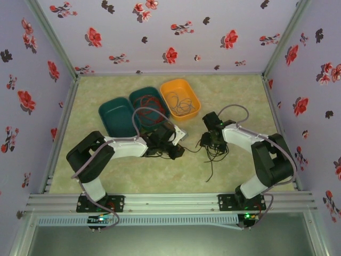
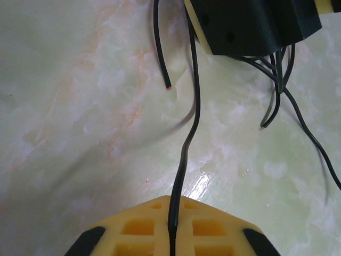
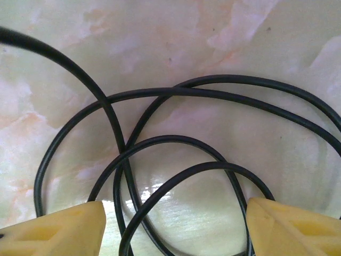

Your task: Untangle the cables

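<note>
A tangle of black cables [image 1: 216, 152] lies on the marbled table between the two arms. My left gripper [image 1: 173, 150] sits just left of it. Its yellow fingers [image 2: 133, 229] are shut on one black cable [image 2: 187, 138], which runs slack from the jaws toward the right gripper's black body [image 2: 256, 21]. A loose cable end [image 2: 168, 87] lies beside it. My right gripper [image 1: 209, 141] hangs low over the tangle, open. Its yellow fingertips [image 3: 58, 229] stand wide apart, and several black loops [image 3: 176, 141] lie flat on the table between them.
Three trays stand at the back. One teal tray [image 1: 116, 118] is at the left. A second teal tray [image 1: 139, 97] holds red cables [image 1: 149, 114]. An orange tray [image 1: 189, 88] holds thin wires. Floral walls close in the table on three sides.
</note>
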Tool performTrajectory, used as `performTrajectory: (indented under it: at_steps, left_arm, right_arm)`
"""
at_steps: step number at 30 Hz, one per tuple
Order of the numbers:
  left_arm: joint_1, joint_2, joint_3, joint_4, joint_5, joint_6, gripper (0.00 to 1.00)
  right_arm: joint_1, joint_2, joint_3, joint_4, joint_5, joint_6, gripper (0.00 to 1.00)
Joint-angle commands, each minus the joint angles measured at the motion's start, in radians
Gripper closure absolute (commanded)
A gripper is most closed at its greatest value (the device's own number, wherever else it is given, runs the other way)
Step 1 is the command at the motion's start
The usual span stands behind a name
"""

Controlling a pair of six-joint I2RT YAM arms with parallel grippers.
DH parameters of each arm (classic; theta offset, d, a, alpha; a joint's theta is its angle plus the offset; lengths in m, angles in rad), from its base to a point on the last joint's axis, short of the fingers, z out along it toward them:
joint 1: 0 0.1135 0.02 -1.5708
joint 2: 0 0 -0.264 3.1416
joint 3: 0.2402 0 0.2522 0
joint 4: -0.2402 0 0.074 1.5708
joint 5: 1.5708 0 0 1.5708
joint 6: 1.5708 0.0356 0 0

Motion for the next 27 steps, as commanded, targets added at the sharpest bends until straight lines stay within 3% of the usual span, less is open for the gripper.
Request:
performTrajectory:
  at_steps: [1, 15, 27]
  left_arm:
    - [-0.006, -0.077, -0.002, -0.007, -0.055, -0.007, 0.97]
    - [-0.006, -0.418, -0.01, -0.127, -0.288, 0.092, 1.0]
    - [-0.003, -0.66, 0.031, -0.157, -0.419, 0.196, 1.0]
  right_arm:
    - [-0.006, 0.02, -0.02, 0.01, 0.003, 0.01, 0.29]
    - [-0.059, 0.034, -0.078, 0.051, -0.002, 0.008, 0.35]
    - [-0.08, 0.028, -0.109, 0.097, -0.033, 0.013, 0.52]
